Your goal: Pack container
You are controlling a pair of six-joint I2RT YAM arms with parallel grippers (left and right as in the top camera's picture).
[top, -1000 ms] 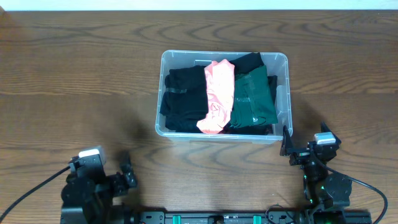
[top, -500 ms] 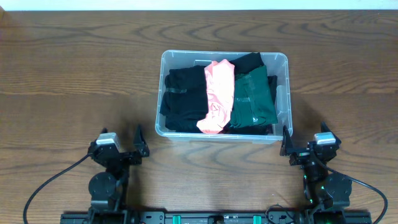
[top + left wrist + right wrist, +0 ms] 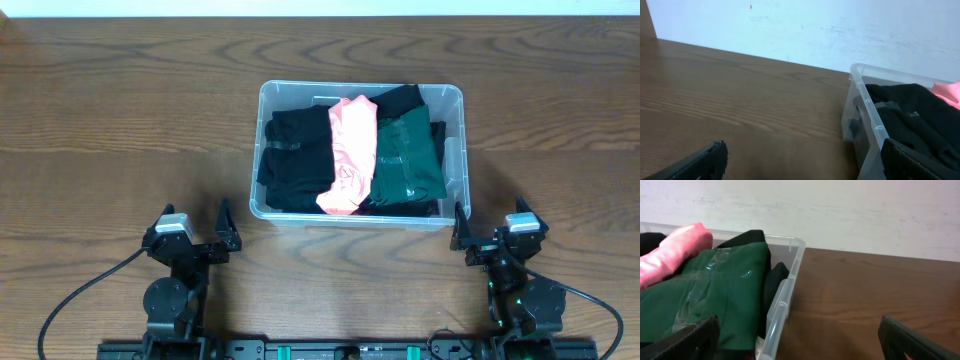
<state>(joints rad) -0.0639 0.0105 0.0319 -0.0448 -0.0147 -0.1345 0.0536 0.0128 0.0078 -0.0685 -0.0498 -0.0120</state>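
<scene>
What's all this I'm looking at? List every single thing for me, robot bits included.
table: one, dark brown wood, under everything
wall: one, white, behind the table
container: one, clear plastic, middle of the table
black clothing: number of pieces unclear, black, left part of the container and under the others
pink garment: one, pink, middle of the container
green garment: one, dark green, right part of the container
left gripper: one, black, open, empty, near the container's front left corner
right gripper: one, black, open, empty, near its front right corner

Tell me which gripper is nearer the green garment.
Right. The right gripper is outside the container corner by the green garment; the left gripper is outside the other near corner.
</scene>
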